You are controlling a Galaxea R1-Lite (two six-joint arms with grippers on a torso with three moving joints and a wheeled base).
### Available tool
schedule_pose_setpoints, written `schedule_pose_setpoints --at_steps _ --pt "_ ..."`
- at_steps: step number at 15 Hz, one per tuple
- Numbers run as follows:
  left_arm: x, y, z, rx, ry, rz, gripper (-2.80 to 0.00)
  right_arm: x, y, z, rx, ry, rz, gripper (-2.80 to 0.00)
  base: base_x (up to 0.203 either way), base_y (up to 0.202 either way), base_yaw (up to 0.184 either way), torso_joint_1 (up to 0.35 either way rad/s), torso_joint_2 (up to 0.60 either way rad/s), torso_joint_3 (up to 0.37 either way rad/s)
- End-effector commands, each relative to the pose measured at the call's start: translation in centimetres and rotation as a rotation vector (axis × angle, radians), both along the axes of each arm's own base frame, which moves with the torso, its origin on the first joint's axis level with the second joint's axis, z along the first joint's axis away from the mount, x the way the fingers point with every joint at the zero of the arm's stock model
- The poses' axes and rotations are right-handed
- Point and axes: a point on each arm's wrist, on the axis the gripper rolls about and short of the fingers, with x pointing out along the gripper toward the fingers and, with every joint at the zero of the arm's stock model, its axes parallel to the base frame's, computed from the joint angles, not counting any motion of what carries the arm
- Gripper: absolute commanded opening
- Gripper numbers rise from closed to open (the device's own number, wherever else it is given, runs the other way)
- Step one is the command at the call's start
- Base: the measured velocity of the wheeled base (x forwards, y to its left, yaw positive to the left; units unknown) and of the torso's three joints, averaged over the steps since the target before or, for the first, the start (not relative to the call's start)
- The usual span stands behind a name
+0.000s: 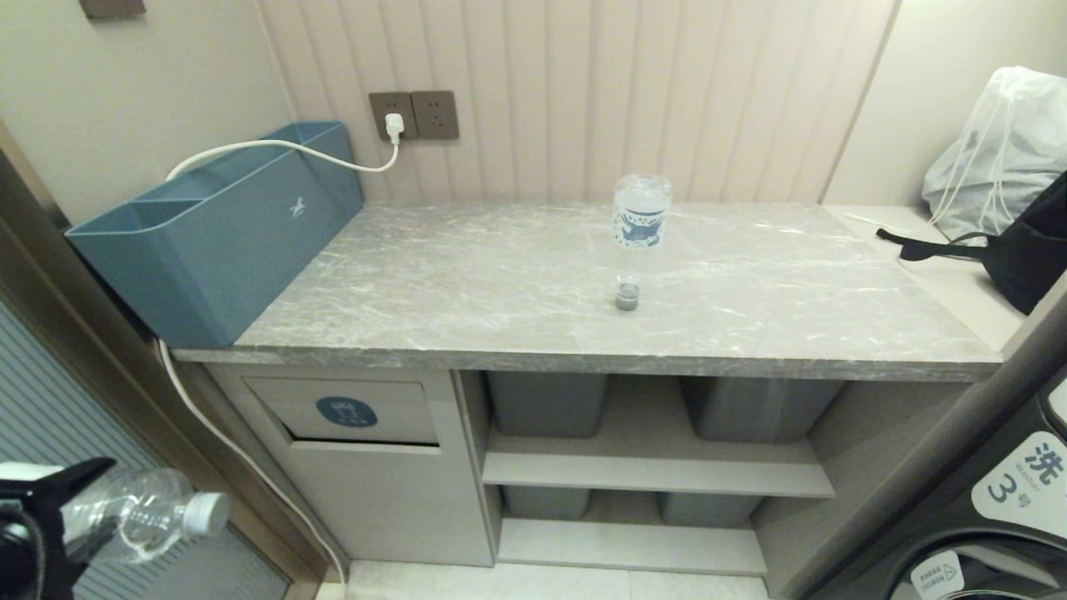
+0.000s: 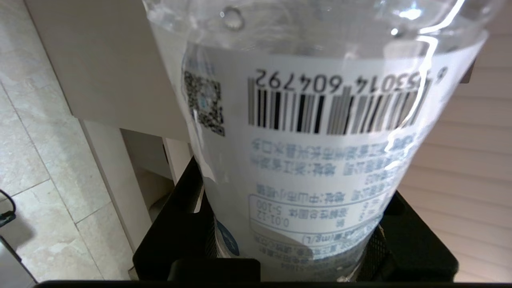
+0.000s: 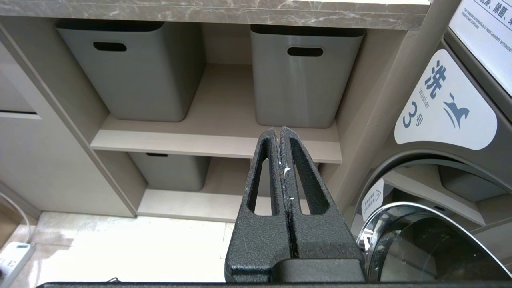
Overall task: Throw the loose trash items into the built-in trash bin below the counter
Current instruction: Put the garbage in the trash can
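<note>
The head view takes in the whole grey marble tabletop (image 1: 500,283), with a long blue box (image 1: 217,242) at its left end and a white cable (image 1: 275,148) running over it to a wall socket (image 1: 414,115). Under the tabletop's left end sits the beige trash bin front (image 1: 367,467), its flap (image 1: 342,410) marked with a round blue sticker (image 1: 346,412). To the right of it are shelves holding grey tubs (image 3: 132,72), which only the right wrist view shows clearly, slot handles and all. That same view shows a washing machine (image 3: 440,168) at the far right and a white power strip (image 3: 14,260) on the floor.

One clear bottle (image 1: 638,242) rests on the tabletop near the middle, standing upside down on its cap with its base pointing up. The second bottle (image 1: 142,512) is low at the near left, in front of and below the bin flap, lying roughly level with its white cap (image 1: 204,514) pointing right. The left claw (image 1: 50,517) is grasping this bottle by its lower body; the left wrist view shows the black fingers (image 2: 176,224) on both sides of the label (image 2: 320,160) with its barcode, detail the head view cannot give.

The right claw (image 3: 281,136) appears only in its own wrist view, clenched with nothing between its fingers, facing the shelves.
</note>
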Motion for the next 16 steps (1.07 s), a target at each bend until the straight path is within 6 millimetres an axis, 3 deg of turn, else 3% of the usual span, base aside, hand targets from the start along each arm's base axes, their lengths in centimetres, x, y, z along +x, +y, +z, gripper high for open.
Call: schedule_pose_setpoints --at_steps 1,4,8,16 --pt "0.3 0.1 -0.3 -0.010 0.017 0.003 -2.80 0.0 0.0 0.0 -0.002 0.000 0.000 -2.80 0.000 0.000 0.000 0.000 0.00 0.000" --pt "0.6 0.1 -0.5 -0.023 0.031 0.000 -2.80 0.0 0.0 0.0 -0.002 0.000 0.000 -2.80 0.000 0.000 0.000 -0.021 0.05 0.033" --pt "2.2 0.4 -0.9 -0.054 0.042 -0.030 -2.80 0.0 0.0 0.0 -0.002 0.000 0.000 -2.80 0.000 0.000 0.000 -0.197 0.44 0.238" --pt "9.0 1.7 -1.4 -0.076 0.037 -0.100 -2.80 0.0 0.0 0.0 0.001 0.000 0.000 -2.80 0.000 0.000 0.000 -0.220 0.51 0.284"
